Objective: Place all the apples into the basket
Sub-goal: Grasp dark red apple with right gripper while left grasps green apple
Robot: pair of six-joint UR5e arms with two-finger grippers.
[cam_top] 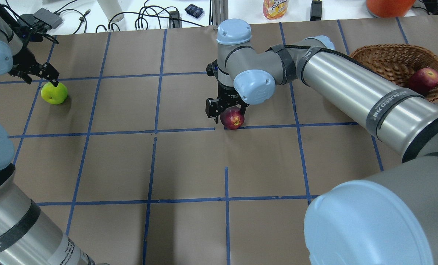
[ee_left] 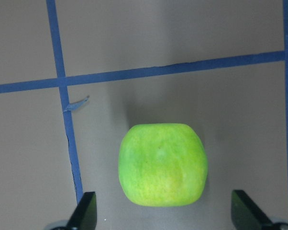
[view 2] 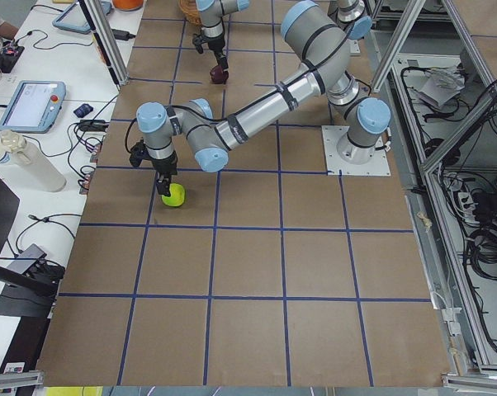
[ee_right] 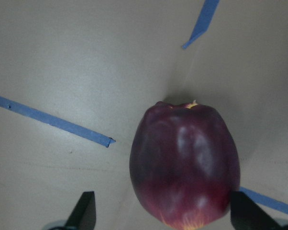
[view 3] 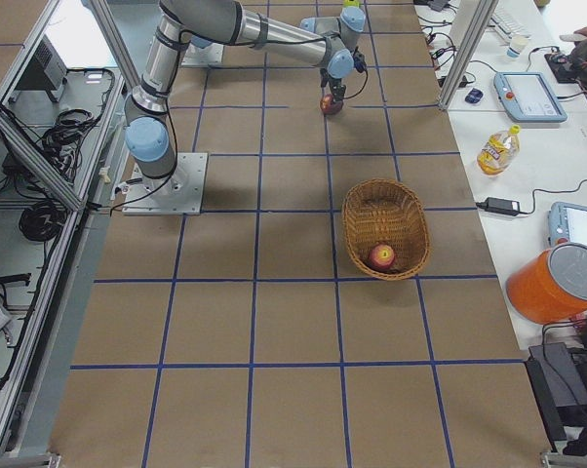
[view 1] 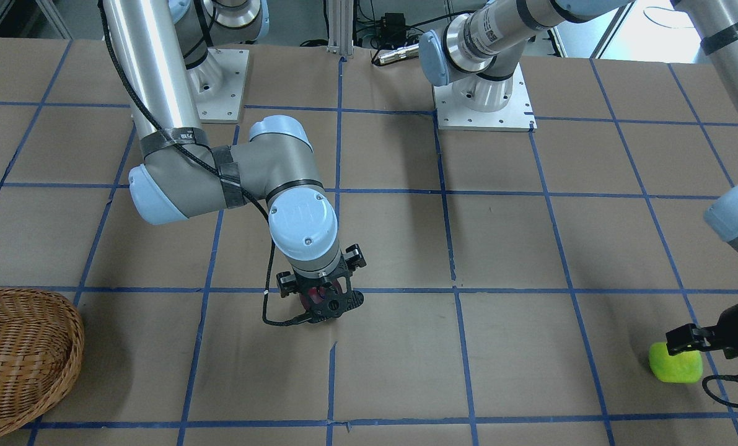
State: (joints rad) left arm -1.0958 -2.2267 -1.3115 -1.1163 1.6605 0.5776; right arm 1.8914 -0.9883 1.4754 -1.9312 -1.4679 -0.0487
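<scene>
A lime green apple (cam_top: 55,93) lies on the table at the far left. My left gripper (cam_top: 42,77) hangs open just above it, and in the left wrist view the green apple (ee_left: 162,164) sits between the two fingertips (ee_left: 85,211). A dark maroon apple (cam_top: 232,119) lies mid-table. My right gripper (cam_top: 228,112) is open and straddles it; in the right wrist view the maroon apple (ee_right: 184,163) fills the gap, close to the right fingertip (ee_right: 244,211). A red apple (cam_top: 424,78) rests inside the wicker basket (cam_top: 384,59) at the far right.
The brown table (cam_top: 189,165) carries a blue tape grid. Cables, a bottle (cam_top: 275,8) and an orange container (cam_top: 390,4) stand beyond its far edge. Both arm bases (view 1: 483,102) are bolted on plates at the robot's side.
</scene>
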